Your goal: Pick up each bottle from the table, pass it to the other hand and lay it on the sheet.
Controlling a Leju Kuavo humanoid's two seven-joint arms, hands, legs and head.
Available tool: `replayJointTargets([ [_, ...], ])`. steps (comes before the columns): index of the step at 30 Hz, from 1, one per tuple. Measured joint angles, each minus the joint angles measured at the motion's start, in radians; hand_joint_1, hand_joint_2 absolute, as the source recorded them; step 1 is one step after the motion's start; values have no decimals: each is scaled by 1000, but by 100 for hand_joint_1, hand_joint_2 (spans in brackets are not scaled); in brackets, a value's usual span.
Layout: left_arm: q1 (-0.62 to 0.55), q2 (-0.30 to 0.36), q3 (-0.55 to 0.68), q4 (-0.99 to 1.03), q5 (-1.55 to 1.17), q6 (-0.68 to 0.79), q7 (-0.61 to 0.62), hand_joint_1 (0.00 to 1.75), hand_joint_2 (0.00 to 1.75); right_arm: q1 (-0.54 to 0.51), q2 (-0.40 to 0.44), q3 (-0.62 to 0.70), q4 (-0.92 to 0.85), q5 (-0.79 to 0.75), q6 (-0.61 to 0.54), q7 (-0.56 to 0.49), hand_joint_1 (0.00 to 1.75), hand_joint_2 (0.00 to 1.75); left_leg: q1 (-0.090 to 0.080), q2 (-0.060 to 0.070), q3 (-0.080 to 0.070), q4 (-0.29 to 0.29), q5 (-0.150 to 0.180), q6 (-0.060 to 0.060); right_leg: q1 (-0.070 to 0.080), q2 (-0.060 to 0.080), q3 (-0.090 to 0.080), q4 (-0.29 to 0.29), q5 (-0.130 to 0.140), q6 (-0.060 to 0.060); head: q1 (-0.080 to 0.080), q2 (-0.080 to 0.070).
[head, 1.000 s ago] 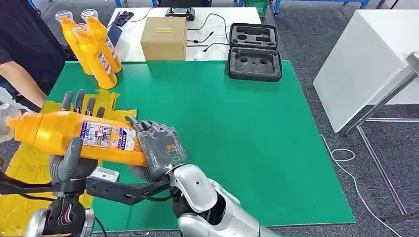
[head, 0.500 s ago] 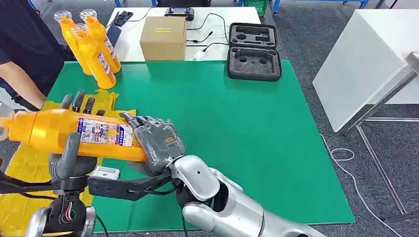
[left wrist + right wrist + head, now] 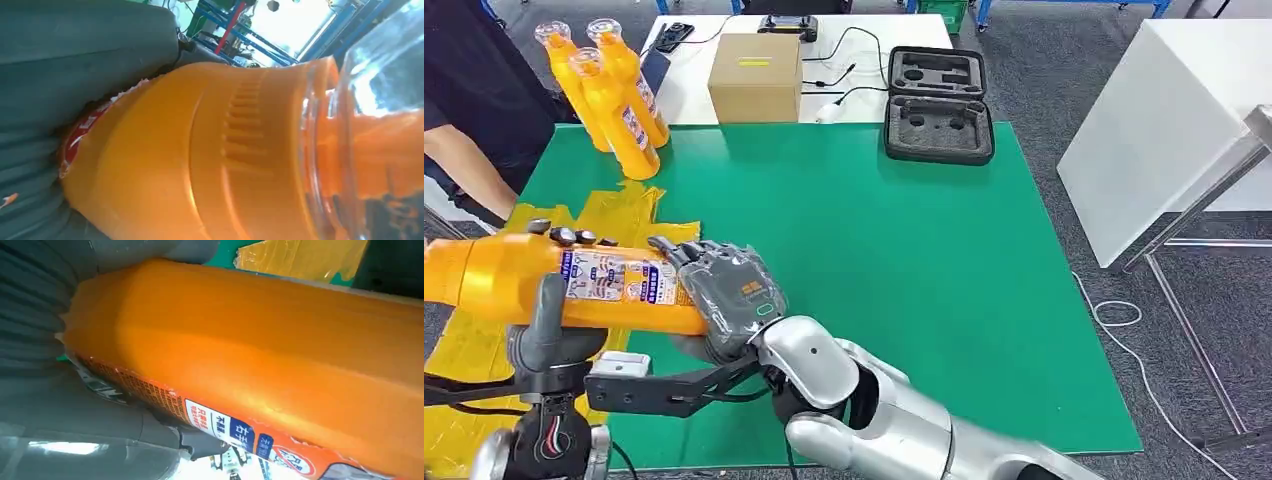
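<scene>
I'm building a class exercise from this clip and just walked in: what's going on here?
A humanoid robot holds an orange bottle on its side above the yellow sheet, with both hands on it: the left hand grips around the middle and the right hand holds the base end. It looks like the hand-over between hands. Three more orange bottles stand at the far left corner of the green table, beside a person's arm.

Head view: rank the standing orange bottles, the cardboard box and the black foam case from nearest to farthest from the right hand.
From the right hand:
1. Standing orange bottles, at the mat's far left corner.
2. Cardboard box, on the white table beyond the mat, roughly straight ahead.
3. Black foam case, open, far right of the box.
</scene>
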Motion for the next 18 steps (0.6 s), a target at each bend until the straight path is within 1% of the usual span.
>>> replayJointTargets([
  [5,19,0,8,-3,-2,-2,-9,175,175,0,0,3,0,-6,18,6,175,175,0,0,0,0,0,0,0,0,0,0,0,0,0,0],
  [6,21,0,9,-3,-3,-2,-10,175,175,0,0,4,0,-6,18,6,154,175,0,0,0,0,0,0,0,0,0,0,0,0,0,0],
  [7,23,0,10,-3,-4,-2,-10,175,175,0,0,5,0,-6,18,6,7,175,0,0,0,0,0,0,0,0,0,0,0,0,0,0],
  [8,25,0,10,-5,-5,-3,-10,175,175,0,0,5,0,-6,18,7,0,175,0,0,0,0,0,0,0,0,0,0,0,0,0,0],
  [9,28,0,12,-7,-5,-6,-10,175,175,1,0,5,0,-8,20,10,0,0,0,0,0,0,0,0,0,0,0,0,0,0,0,0],
  [13,48,0,37,-14,1,-36,-5,175,175,27,-12,-10,4,18,25,29,0,0,0,0,0,0,0,0,0,0,0,0,0,0,0,0],
  [16,65,0,77,-34,12,-72,-3,175,175,111,-24,-76,-13,102,19,60,0,0,0,-1,0,0,0,0,0,-1,0,0,0,0,0,0],
  [18,73,0,96,-44,15,-86,-1,175,175,160,-26,-114,-32,136,26,62,0,0,0,-1,-1,0,0,0,0,-1,-1,0,0,0,0,0],
])
